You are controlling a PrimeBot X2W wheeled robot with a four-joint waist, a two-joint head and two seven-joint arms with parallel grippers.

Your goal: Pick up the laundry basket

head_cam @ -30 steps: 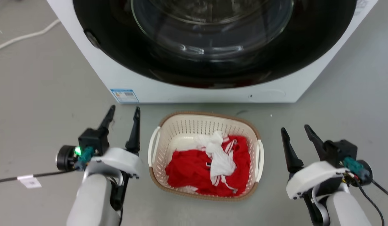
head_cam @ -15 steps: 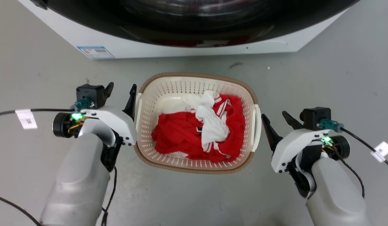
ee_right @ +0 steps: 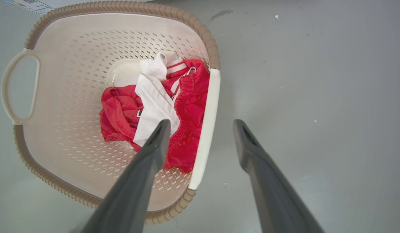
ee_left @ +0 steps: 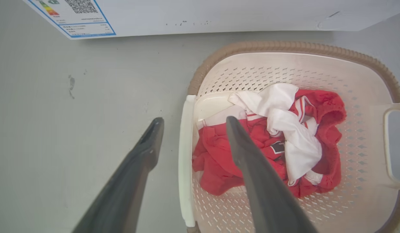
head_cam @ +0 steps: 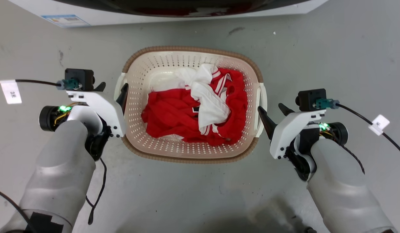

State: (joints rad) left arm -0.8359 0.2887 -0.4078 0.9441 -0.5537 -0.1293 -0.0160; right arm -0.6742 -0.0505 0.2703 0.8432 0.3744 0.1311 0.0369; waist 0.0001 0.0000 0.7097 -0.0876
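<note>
The left gripper [ee_left: 194,120] and right gripper [ee_right: 202,123], spread wide and empty, straddle the laundry basket [head_cam: 187,49] handles [ee_left: 185,155]; both should lower evenly, then clamp together.

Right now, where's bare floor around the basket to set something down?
Bare floor lies in front of the laundry basket, between the forearms, and in a strip between basket and washing machine. Crowded: both basket sides, with left gripper and right gripper at the handles.
</note>
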